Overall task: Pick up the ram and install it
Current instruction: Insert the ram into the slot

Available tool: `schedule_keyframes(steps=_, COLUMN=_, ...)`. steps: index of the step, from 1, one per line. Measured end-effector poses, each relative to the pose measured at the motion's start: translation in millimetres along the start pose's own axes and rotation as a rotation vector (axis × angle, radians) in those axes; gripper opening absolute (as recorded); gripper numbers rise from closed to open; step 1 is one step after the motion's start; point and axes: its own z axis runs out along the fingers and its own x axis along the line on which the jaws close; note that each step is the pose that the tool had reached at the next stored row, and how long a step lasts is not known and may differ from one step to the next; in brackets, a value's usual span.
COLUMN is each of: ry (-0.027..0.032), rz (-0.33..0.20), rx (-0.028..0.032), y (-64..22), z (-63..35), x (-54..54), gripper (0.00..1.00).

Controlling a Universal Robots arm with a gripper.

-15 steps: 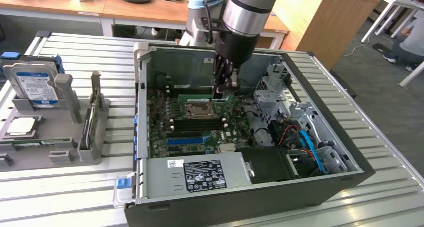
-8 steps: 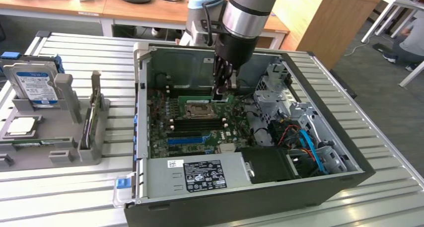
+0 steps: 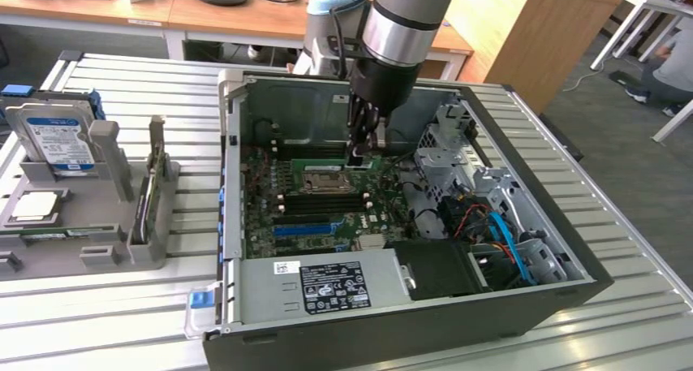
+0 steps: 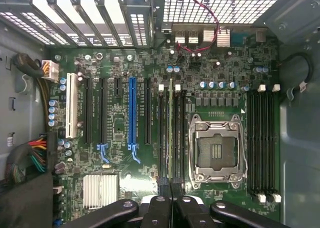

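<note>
The fingers [image 4: 161, 210] were closed together, with only a thin gap between them. Their tips stood just at one end of the ram [image 4: 171, 133], in line with its upper edge. They pinched this end. The ram was held edge-down in the air above the motherboard [image 4: 120, 128], between the blue slot [image 4: 132, 110] and the empty processor socket [image 4: 216, 150]. Its long axis ran parallel to the memory slots below it, and a white latch [image 4: 161, 88] was near its far end. In the wrist view it appeared edge-on, as a thin green line, so its chips were not possible to make out. In the exterior view the ram [image 3: 323, 161] was a narrow green strip lying from the exterior view's left to its right. The fingers [image 3: 361, 140] came down on its right end, and the arm [image 3: 401, 30] above hid part of the computer case [image 3: 379, 338], which lay open on the table [image 3: 109, 306].
</note>
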Motion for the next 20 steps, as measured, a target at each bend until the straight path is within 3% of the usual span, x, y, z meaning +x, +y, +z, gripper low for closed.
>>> schedule_keyframes(steps=20, ry=-0.0001, rz=0.0, rx=0.0, y=-2.6, z=0.1, x=1.4, gripper=0.11)
